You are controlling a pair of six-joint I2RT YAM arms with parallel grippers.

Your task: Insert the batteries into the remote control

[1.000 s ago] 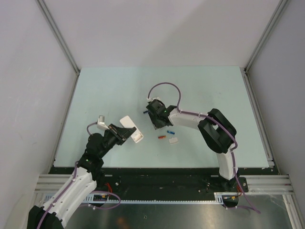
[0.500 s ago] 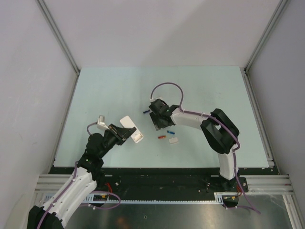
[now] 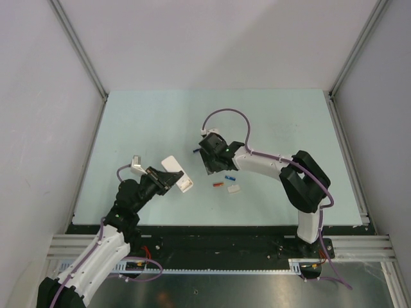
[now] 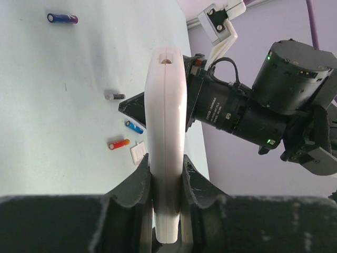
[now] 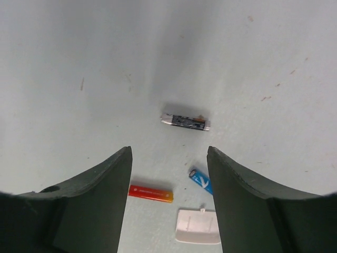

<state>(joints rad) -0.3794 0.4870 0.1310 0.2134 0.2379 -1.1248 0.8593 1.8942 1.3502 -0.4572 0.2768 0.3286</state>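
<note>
The right arm's (image 3: 282, 168) elbow has swung outward. The right pincer (image 5: 168, 154) hangs spread and empty above a slim black battery (image 5: 184, 121) lying crosswise to its fingers. The left pincer (image 4: 166, 178) clamps the flat white-edged remote control (image 4: 166, 116) on edge, its long axis running diagonally from far-left to near-right in the overhead view. An orange-red battery (image 5: 150, 193), a blue battery (image 5: 201, 181) and a purple battery (image 4: 62, 18) lie loose on the pale green tabletop (image 3: 141, 122), which has plain grey walls (image 3: 212, 38) around it.

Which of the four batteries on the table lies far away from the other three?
The dark purple-blue battery. It lies alone; the black battery, the blue battery and the orange-red battery lie together near the white cover.
</note>
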